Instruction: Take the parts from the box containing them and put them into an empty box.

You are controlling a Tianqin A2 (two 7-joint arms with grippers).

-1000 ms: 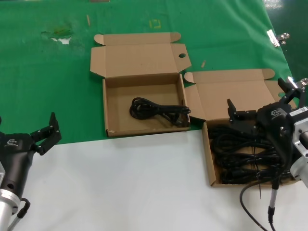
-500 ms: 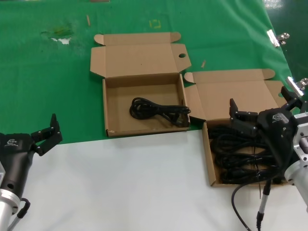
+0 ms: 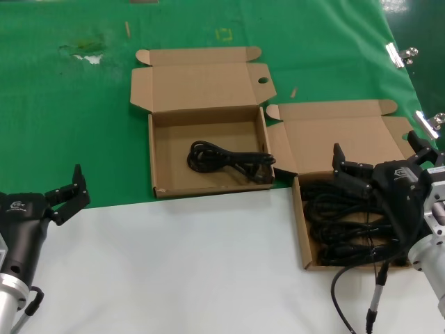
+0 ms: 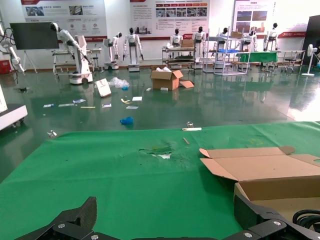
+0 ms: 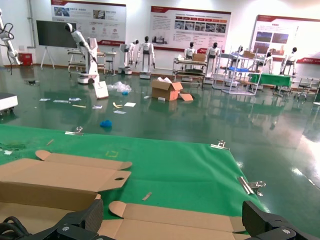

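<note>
We see black power cords (image 3: 348,226), thick rubbery coils heaped in right box (image 3: 302,240) (4 o'clock on desk (image 3: 208,264)). One cord (image 3: 229,161) in left box (image 3: 158,156). Right gripper (image 3: 379,161) above heap, jaws released; left gripper (image 3: 68,189) parked at 8 o'clock, jaws released.

At four o'clock in our head view our right claw (image 3: 384,156) hangs with its fingers (image 3: 341,165) spread wide apart, the wrist sloping down toward five o'clock. At eight o'clock our left claw (image 3: 68,193) is parked, fingers parted too, pointing toward two o'clock, its forearm running off at seven.
</note>
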